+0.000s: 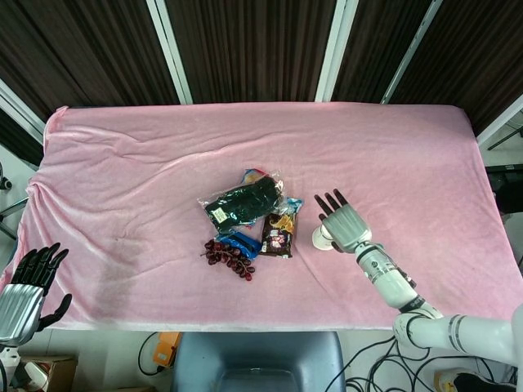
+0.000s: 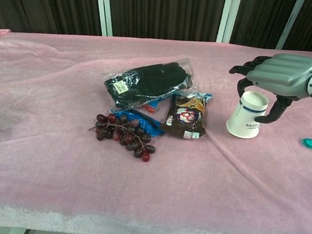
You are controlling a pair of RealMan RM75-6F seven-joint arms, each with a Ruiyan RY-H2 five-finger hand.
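Desk (image 1: 147, 171) w/ pink cloth, wrinkled, fills most of both views.

Right robot hand (image 2: 280, 74) sits over the paper cup (image 2: 246, 115), palm down. Fingers curl round the cup's rim, thumb on the near right side, others on the far side. Looks like contact at the rim, but can't confirm a firm grip; cup is tilted, leaning slightly, base on the cloth. In head view the right robot hand (image 1: 341, 223) covers most of the cup (image 1: 320, 239); only a white sliver shows at its left.

Left robot hand (image 1: 26, 290) is at bottom-left corner of head view, off the desk edge, well apart from everything. Fingers spread, holds nothing. Not seen in chest view.

Cup location: right of centre, just beside the snack pile, not touching it.

Pile, mid-desk:
- black gloves in clear bag (image 2: 147, 83), farthest back, biggest item.
- dark snack pack (image 2: 186, 116), just left of cup, overlaps the gloves bag's corner.
- blue packet (image 2: 144, 122), partly under the gloves bag and the grapes.
- bunch of dark red grapes (image 2: 123, 135), nearest front edge, lying on the blue packet.

Small teal cap (image 2: 309, 142) on cloth, right of cup, near the frame edge.
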